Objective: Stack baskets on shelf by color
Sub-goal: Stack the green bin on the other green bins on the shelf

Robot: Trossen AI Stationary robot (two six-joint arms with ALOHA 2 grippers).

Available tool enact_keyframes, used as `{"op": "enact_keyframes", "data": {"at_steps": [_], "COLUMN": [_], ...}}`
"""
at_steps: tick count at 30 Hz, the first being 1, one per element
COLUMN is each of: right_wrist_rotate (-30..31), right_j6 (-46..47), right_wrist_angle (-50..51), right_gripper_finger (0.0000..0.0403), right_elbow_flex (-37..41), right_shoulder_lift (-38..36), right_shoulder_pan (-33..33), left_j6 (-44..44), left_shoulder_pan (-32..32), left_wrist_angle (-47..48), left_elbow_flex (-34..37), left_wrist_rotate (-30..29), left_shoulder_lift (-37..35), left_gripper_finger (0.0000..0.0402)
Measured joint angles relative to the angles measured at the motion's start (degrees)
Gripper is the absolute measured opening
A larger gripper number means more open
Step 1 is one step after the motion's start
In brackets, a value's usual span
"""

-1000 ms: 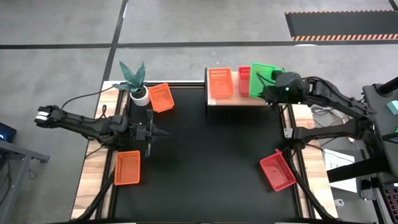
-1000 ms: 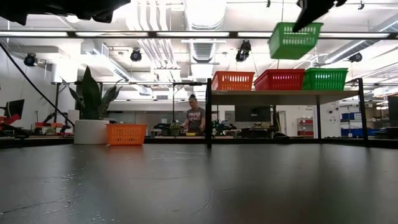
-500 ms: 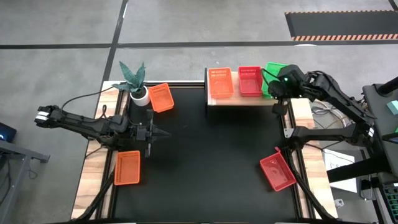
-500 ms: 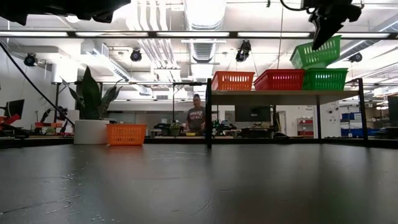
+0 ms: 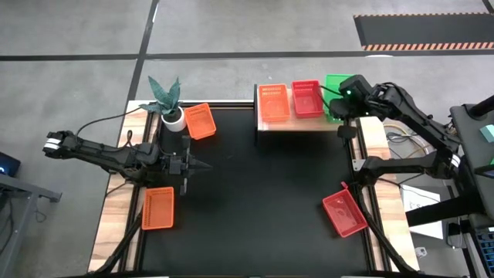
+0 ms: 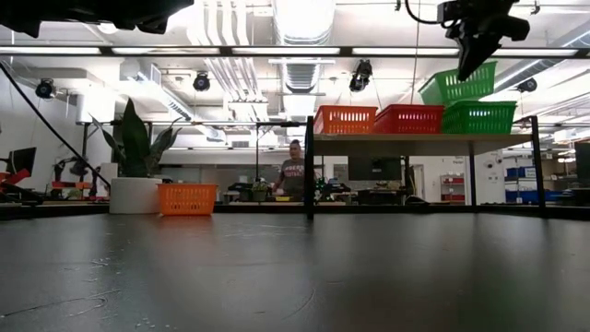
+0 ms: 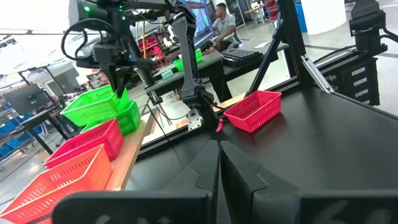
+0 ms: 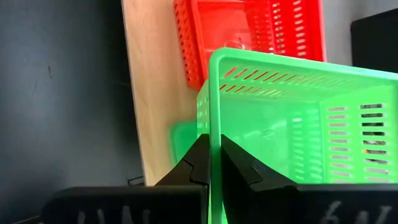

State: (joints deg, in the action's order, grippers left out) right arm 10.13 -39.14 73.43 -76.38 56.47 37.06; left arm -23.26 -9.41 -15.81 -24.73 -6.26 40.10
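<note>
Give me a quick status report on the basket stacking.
Right gripper shut on green basket, tilted above the green one on the shelf. Left gripper shut, empty, over the table. Nothing in the way.

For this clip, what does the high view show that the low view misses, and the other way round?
Only the high view shows the red basket lying near the table's right edge, the orange basket at the left edge, and the left gripper shut and idle over the table. Only the low view shows that the green basket held by the shut right gripper is tilted above the green basket on the shelf, and a person beyond. Both show the plant and the shelf's three basket columns.
</note>
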Motion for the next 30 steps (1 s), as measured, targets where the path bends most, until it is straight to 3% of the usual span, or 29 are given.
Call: {"op": "enact_keyframes", "data": {"at_steps": [12,30], "right_wrist_rotate": [0.44,2.99], "right_j6": [-3.01,-4.15], "right_wrist_angle": [6.28,6.05], "right_gripper_finger": [0.0008,0.0024], "right_elbow_flex": [-2.62,-2.62], "right_shoulder_lift": [0.46,4.83], "right_shoulder_pan": [3.3,3.64], "left_j6": [0.01,0.03], "left_shoulder_pan": [0.0,0.0], "left_wrist_angle": [0.02,0.0], "left_elbow_flex": [0.0,0.0], "left_wrist_rotate": [0.0,0.0], "left_shoulder_lift": [0.0,0.0], "left_gripper_finger": [0.0,0.0]}}
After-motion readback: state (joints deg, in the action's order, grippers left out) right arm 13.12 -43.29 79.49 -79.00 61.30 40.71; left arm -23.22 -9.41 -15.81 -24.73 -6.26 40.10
